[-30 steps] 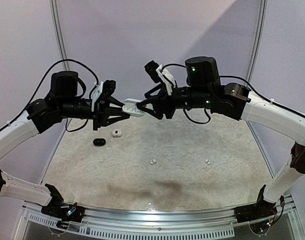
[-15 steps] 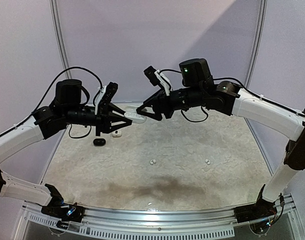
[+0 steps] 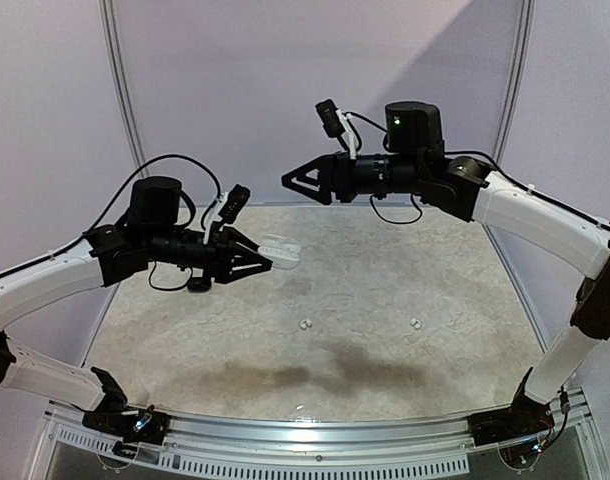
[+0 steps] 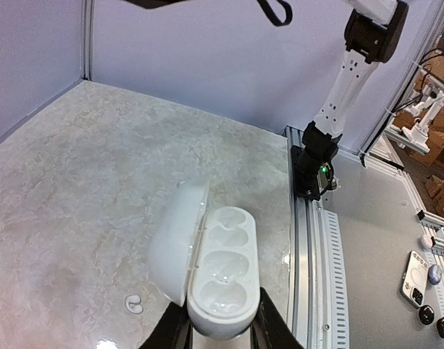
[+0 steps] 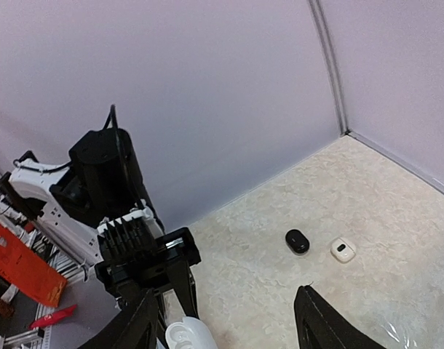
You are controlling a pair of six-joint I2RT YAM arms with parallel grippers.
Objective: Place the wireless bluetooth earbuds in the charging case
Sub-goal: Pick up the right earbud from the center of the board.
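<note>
1. Pale lilac walls enclose the mottled counter [image 3: 385, 290]. A white earbud [image 3: 305, 324] lies on it, nearer the bases than the left pincer [image 3: 265, 264]. A second white earbud [image 3: 415, 323] lies well off to that pincer's right.
2. The left pincer clamps the white charging case [image 3: 282, 250]. The lid is swung open, and its wrist view shows the wells empty.
3. A second ago both pincers met on this case. Now the left alone carries it, lower and nearer.
4. Farthest back, the right pincer [image 3: 295, 181] has let go and risen above the case, jaws spread and empty.
5. Opening looks done, so the freed right pincer can likely fetch an earbud.
</note>
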